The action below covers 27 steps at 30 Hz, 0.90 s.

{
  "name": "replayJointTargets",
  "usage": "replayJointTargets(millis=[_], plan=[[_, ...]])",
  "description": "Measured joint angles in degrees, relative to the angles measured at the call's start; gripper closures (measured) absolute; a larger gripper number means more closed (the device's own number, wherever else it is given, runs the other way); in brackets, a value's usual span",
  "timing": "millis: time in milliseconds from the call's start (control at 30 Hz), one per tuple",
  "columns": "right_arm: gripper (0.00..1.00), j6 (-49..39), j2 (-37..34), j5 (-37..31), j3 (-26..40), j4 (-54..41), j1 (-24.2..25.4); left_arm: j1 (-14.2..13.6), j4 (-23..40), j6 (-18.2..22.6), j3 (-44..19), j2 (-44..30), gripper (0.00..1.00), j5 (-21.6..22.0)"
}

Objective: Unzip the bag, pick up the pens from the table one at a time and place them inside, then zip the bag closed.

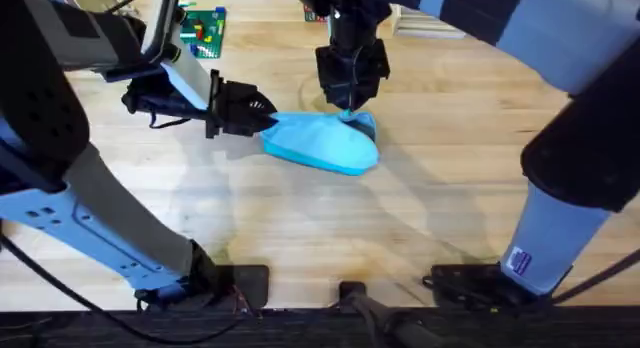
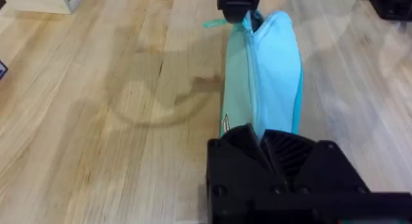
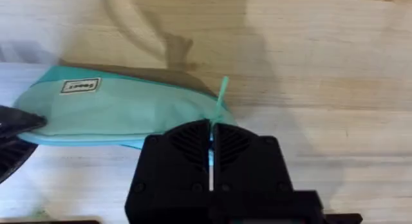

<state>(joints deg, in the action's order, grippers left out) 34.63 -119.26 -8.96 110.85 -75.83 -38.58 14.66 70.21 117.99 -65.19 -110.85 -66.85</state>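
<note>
The light-blue bag (image 1: 322, 145) lies on the table (image 1: 420, 228) at its middle, zipper (image 2: 251, 76) running along its top and still open at the right end. My left gripper (image 1: 266, 120) is shut on the bag's left end (image 2: 261, 137). At the right end, my right gripper (image 1: 349, 110) comes down from above with its fingers (image 3: 187, 147) shut on the zipper's slider. A thin teal pull tab (image 3: 222, 95) sticks out past them. The bag (image 3: 116, 108) stretches away toward the left gripper (image 3: 13, 137) in the right wrist view. The pens are out of view.
A green baseplate (image 1: 203, 30) with small coloured bricks sits at the table's back left. A pale wooden block (image 2: 45, 0) stands farther off, and a light object (image 1: 425, 26) lies at the back right. A faint ring of shadow marks the wood beside the bag.
</note>
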Motion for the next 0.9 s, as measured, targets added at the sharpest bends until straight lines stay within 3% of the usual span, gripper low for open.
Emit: replayJointTargets(millis=[867, 900], plan=[[0.968, -4.93, 0.00, 1.51, 0.00, -4.15, 6.64, 0.18, 0.37, 0.00, 0.00, 0.00, 0.959, -0.48], [0.967, -5.35, 0.00, -1.24, -0.02, -4.88, 7.95, 1.24, 1.73, 0.00, 0.06, 0.00, 0.959, 0.33]])
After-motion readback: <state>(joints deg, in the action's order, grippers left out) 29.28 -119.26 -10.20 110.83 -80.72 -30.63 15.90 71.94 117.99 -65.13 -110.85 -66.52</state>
